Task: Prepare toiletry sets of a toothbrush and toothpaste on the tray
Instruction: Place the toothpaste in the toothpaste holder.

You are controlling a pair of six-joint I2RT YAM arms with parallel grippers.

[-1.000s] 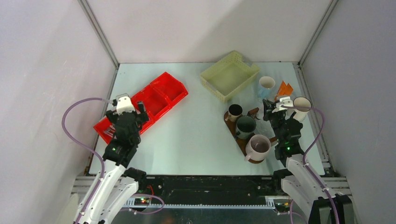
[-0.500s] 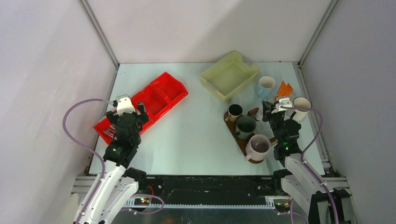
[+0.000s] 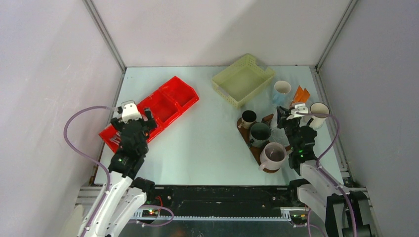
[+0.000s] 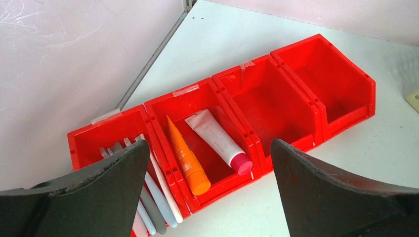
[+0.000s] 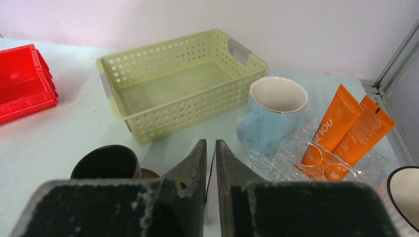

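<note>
The tray (image 3: 255,148) lies right of centre with a small dark brown mug (image 3: 248,118), a dark green mug (image 3: 260,132) and a mauve-grey mug (image 3: 273,155) on it. My right gripper (image 3: 287,114) hovers beside the tray's far right end. Its jaws (image 5: 210,142) stand a narrow slit apart, and I make out nothing held. Two orange toothpaste tubes (image 5: 341,123) stand in a clear holder ahead of it. My left gripper (image 4: 208,145) is wide open over the red bin (image 4: 296,89). That bin holds an orange tube (image 4: 185,158), a white tube (image 4: 220,140) and several toothbrushes (image 4: 158,192).
A pale yellow mesh basket (image 5: 173,84) stands at the back. Next to it are a light blue mug (image 5: 272,113) and, further right, a white mug with a dark rim (image 3: 319,113). Walls and metal rails close off three sides of the table.
The right gripper's jaws have parted from shut to a thin slit, and that arm has shifted slightly. The left arm has hardly moved.
</note>
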